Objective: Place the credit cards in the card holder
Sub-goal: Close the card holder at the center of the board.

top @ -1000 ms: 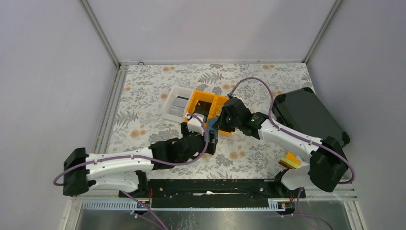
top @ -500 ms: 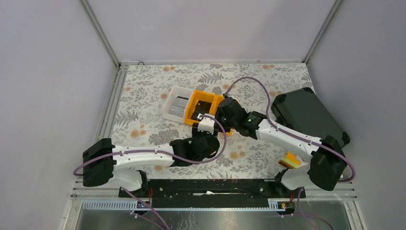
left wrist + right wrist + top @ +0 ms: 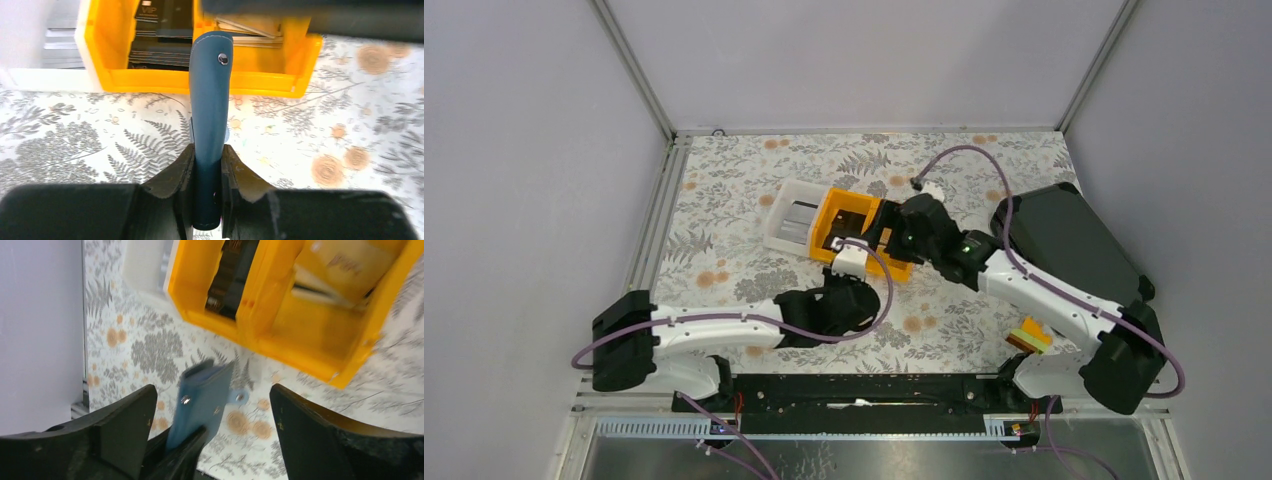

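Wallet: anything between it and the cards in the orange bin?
Yes: the orange bin's near wall stands between the cards and the wallet, which the left end effector clamps upright and apparently folded shut.

"VIP" on dark credit cards (image 3: 161,22) stacked in orange bin (image 3: 200,82); print on tan card (image 3: 345,262) too blurred

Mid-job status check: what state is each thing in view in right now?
card holder, folded shut, standing on edge between the left gripper's fingers.
left gripper, shut on the card holder.
right gripper, open, holding nothing.
credit cards, stacked in the orange bin.
orange bin, open-topped, loaded with cards.
white bin, open-topped, holding flat grey items.
black case, closed.
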`<state>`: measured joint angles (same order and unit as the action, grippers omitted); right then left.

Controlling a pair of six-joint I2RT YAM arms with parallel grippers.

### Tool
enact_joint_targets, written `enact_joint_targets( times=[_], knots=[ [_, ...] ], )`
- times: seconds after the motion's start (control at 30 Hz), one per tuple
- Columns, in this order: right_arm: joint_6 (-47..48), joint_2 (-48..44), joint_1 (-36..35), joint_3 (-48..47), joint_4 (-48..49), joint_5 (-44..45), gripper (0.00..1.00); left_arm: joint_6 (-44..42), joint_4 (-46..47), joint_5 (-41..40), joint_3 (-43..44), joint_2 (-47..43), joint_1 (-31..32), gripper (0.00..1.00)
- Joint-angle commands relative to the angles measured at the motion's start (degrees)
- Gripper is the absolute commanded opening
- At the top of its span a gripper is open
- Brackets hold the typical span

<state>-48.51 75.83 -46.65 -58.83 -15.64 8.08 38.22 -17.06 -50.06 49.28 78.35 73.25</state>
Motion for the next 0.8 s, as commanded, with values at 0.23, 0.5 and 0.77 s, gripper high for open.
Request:
enact_joint_targets(
  times=[0.23, 0.5, 0.77],
  knots=[
    [23.34, -12.25, 15.32, 11.12, 15.58, -32.16, 1.00, 4.07, 22.24, 43.74, -15.62, -24.49, -17.53, 0.00],
    [21.03, -15.93, 16.07, 16.69, 21.97, -47.28, 0.99, 9.63, 33.08, 65.81, -22.57, -36.71, -29.54, 0.00],
    [3.73, -15.81, 15.98, 26.08, 34.96, -50.70, 0.66, 9.35, 34.26, 63.59, -24.06, -40.63, -30.48, 0.00]
  ],
)
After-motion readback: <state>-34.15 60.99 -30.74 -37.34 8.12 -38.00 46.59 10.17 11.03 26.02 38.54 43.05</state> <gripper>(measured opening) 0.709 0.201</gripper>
